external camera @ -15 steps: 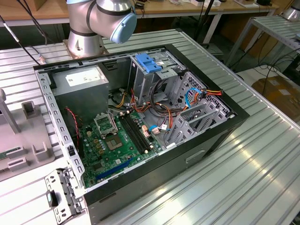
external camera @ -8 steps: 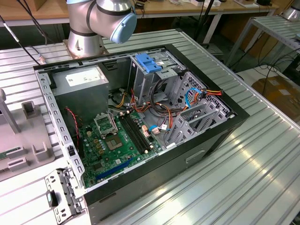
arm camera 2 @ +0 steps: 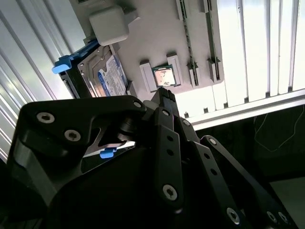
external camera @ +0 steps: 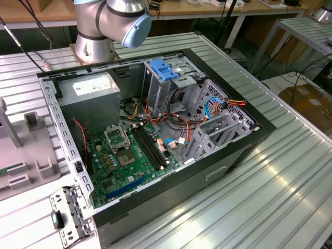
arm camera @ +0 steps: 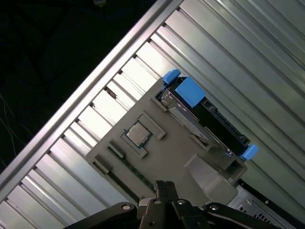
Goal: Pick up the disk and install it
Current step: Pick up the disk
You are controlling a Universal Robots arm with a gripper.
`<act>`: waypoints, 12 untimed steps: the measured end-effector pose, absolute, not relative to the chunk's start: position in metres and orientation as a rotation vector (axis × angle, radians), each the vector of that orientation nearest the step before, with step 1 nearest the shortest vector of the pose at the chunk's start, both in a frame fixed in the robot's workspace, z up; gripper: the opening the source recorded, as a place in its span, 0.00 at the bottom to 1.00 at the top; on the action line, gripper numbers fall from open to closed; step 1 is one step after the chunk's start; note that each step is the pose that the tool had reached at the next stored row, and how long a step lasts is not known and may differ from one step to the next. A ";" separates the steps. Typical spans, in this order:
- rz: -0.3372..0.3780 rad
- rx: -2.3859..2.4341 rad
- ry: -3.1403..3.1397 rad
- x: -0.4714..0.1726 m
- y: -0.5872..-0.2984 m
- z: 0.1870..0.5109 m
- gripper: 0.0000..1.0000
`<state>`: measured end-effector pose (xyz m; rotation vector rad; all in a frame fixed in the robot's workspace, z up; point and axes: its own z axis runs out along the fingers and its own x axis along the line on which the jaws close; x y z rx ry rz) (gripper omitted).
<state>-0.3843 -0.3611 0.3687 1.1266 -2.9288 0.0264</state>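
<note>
**Clerk:** Item one, disk [arm camera: 220, 123]. Location?

**Checker:** Stood on edge in a slot along one side of the grey fixture plate [arm camera: 164, 160], just beside the nest holding a processor chip [arm camera: 138, 133]. In the exterior view that plate [external camera: 23, 155] lies at nine o'clock from the open computer case [external camera: 171, 194], on the slatted aluminium table [external camera: 270, 197]. The arm base [external camera: 96, 41] is at twelve o'clock.

**Clerk:** Condition?

**Checker:** Dark slab, with its labelled face showing in the second wrist view. A black carrier is clipped around it, with a blue tab [arm camera: 189, 91] at each end. Not yet taken up.

**Clerk:** Item two, gripper [arm camera: 164, 187]?

**Checker:** Over the plate, apart from the disk. The fingertips appear pressed together, with nothing between them.

**Clerk:** Handling notes?

**Checker:** Judged rigid, dense for its bulk and shock-sensitive. The smooth faces may slip. The plastic tabs likely flex, so they give poor purchase. Best hold: across the two broad faces, mid-length, at the exposed upper edge, squarely so it does not tip in the slot.
</note>
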 end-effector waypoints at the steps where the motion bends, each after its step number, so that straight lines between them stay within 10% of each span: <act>1: 0.026 1.132 -2.927 -0.384 -0.361 0.369 0.11; 12: 0.027 1.179 -2.909 -0.384 -0.361 0.369 0.11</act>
